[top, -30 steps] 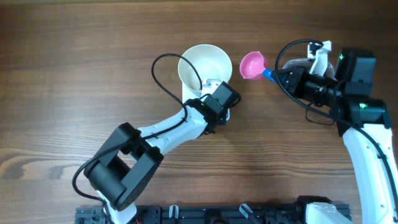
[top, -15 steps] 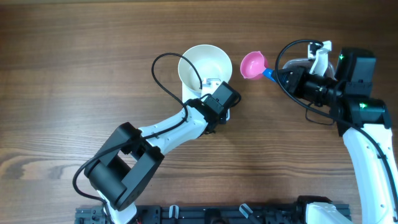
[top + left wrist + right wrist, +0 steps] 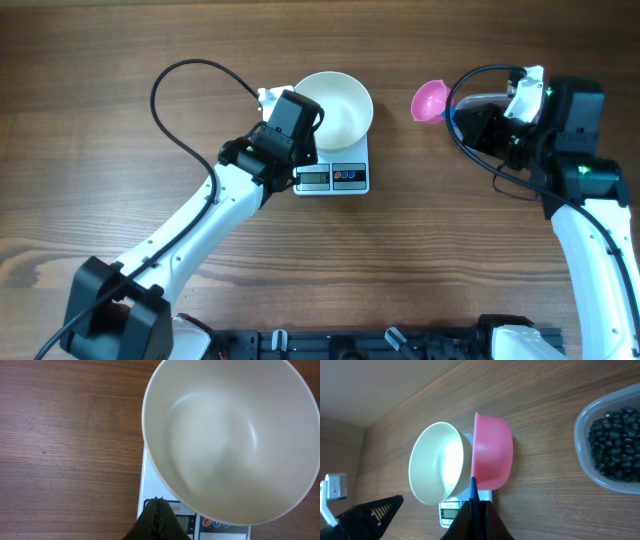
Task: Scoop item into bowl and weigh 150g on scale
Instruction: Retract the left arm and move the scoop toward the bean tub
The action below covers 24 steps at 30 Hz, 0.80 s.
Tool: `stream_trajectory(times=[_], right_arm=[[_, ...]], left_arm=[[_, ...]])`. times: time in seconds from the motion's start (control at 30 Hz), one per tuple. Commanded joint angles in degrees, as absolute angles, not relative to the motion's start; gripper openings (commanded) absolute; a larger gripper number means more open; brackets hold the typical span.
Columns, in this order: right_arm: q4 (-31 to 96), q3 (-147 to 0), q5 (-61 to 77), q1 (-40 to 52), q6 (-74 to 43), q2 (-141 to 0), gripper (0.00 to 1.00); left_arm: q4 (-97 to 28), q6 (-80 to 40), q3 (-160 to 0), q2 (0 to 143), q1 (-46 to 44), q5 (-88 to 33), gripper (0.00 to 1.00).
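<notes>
A round white glossy bowl [image 3: 335,105] sits on the small white rectangular digital scale [image 3: 345,178] on the brown wooden bench [image 3: 120,60]. The left claw [image 3: 157,519] is pinched closed on nothing, over the scale's front-left corner just beside the bowl. The right claw [image 3: 476,516] is clamped on the blue handle [image 3: 473,491] of a pink plastic scoop [image 3: 492,455], which is tipped on its side to the bowl's right. The small round black beans [image 3: 615,442] lie piled in a clear plastic tub [image 3: 581,430], apart from the scoop.
</notes>
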<state>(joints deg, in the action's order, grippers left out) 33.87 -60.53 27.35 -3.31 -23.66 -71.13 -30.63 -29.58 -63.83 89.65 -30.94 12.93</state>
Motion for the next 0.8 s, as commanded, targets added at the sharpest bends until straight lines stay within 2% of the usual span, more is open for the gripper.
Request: stream_trajectory(times=[0.0,0.17,0.37,0.47,0.6,0.77], right_arm=[[33.54,-61.49,24.97,-3.51,-22.48,-71.24,0.04],[33.41,-61.49,24.77,-3.51,-22.48,-71.79,0.04],[33.10,-61.49,24.82,-3.51,-22.65,-71.79,0.04],[33.04,-61.49,24.82,-3.51,-22.48,-71.79,0.04],[32.10,-61.49,24.80,-3.51,-22.02,-71.79,0.04],[28.69,-61.49,17.39,-3.51,-24.43,-71.79,0.04]], left_arm=[[-30.68,-28.73,-63.75,91.29,-30.79,8.58,0.04],[-31.20,-28.71,-63.72,91.44,-31.03,1.13,0.04],[-31.11,-27.40,-63.75,91.85,-31.68,0.89,0.04],[-31.70,-27.38,-63.77,86.26,-28.88,1.17,0.04],[-29.04,-27.20,-63.77,77.47,-17.15,6.35,0.04],[-17.37,-27.22,-63.77,80.03,2.94,6.31,0.07]])
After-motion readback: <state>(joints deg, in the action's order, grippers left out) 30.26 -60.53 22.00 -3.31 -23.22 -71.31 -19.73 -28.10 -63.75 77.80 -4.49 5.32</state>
